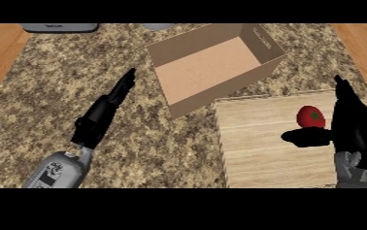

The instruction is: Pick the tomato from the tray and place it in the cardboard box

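A red tomato (310,116) with a green stem spot lies on the pale wooden tray (265,146) at the lower right. My right hand (349,122) stands just right of the tomato, fingers straight and pointing up, thumb stretched left beneath the fruit; the hand is open and not closed round it. The open cardboard box (215,66) sits above and left of the tray, empty inside, its near corner at the tray's top left corner. My left hand (106,108) rests open at the left over the counter, fingers straight, close to the box's left side but far from the tomato.
A speckled granite counter (86,59) fills the view, with wooden strips at both side edges. A grey appliance edge (58,27) shows at the top left, and a pale round object (156,26) at the top middle.
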Tool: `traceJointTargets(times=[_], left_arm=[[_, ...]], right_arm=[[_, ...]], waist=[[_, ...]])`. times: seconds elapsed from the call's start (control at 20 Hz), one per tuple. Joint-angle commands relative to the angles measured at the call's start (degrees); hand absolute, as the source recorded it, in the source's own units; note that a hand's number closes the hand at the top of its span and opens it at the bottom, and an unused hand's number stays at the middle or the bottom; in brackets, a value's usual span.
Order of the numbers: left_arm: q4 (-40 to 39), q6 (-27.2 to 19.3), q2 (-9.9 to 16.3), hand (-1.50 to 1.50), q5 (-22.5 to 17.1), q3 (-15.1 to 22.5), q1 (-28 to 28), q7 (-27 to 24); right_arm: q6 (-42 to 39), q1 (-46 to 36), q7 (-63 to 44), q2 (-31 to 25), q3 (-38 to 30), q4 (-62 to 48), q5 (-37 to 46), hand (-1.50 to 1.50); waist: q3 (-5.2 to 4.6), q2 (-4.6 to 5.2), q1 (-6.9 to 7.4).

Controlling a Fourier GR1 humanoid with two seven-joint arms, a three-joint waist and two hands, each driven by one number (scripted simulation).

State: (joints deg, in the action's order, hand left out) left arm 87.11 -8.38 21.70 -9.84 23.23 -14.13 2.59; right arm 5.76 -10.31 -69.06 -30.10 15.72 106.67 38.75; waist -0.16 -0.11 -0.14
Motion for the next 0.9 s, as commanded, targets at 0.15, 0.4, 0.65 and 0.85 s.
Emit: traceJointTargets(times=[0.15, 0.4, 0.65, 0.85], left_arm=[[-1.1, 1.7, -0.8, 0.0, 1.2, -0.7, 0.8, -1.8], [1.7, 1.1, -2.3, 0.0, 2.1, -0.6, -0.7, 2.1], [2.8, 1.3, -3.1, 0.0, 3.8, -1.7, 0.8, 2.8], [1.0, 5.9, -1.6, 0.0, 2.4, -5.5, 1.9, 0.3]], right_arm=[[-5.1, -3.1, -9.2, 4.7, -2.2, -5.5, 2.3, -1.5], [-5.4, -1.0, -6.6, 7.9, -3.6, -8.6, 2.8, -1.5], [-5.5, -0.3, -5.1, 10.6, -5.7, -8.7, 5.8, -1.5], [-2.7, 0.5, 2.1, 11.7, -8.1, -14.2, 8.8, -1.5]], waist=[[0.1, 0.18, 0.43], [0.16, 0.07, 0.29], [0.16, 0.02, 0.27], [0.16, 0.1, 0.33]])
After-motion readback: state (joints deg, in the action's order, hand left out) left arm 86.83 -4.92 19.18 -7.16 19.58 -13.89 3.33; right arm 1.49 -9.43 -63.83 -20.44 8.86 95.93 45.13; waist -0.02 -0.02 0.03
